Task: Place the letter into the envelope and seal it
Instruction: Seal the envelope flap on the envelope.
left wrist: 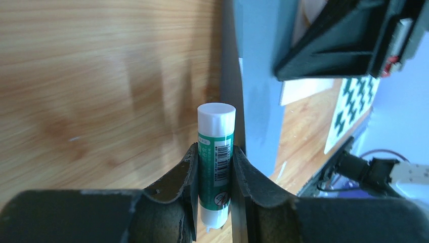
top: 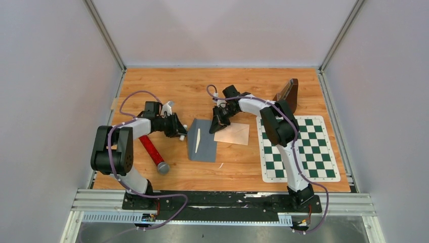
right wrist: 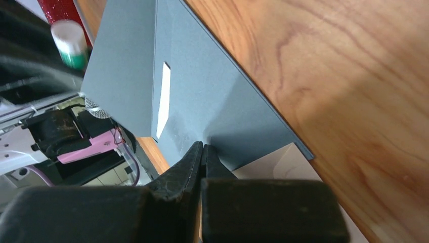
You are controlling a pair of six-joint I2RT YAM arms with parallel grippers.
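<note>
The grey envelope (top: 202, 140) lies flat mid-table, touching the tan letter (top: 232, 133) on its right, with the right gripper's (top: 218, 124) 2 fingers clenched together at its upper right edge, while the left gripper (top: 182, 130), just beside its left edge, clamps a glue stick (left wrist: 216, 152).

Smooth wood-grain worktop (top: 167, 86), orange-brown with a soft sheen. Matt grey paper envelope (top: 207, 149), crisply creased. Pale cream paper letter (top: 231, 133), matt too. Glossy plastic glue stick (left wrist: 216, 152), white cap and printed green label. Matt black plastic fingers (left wrist: 174, 187), slightly rough along the edges. Red glittery mic (top: 151, 148) handle with a metal mesh head.
</note>
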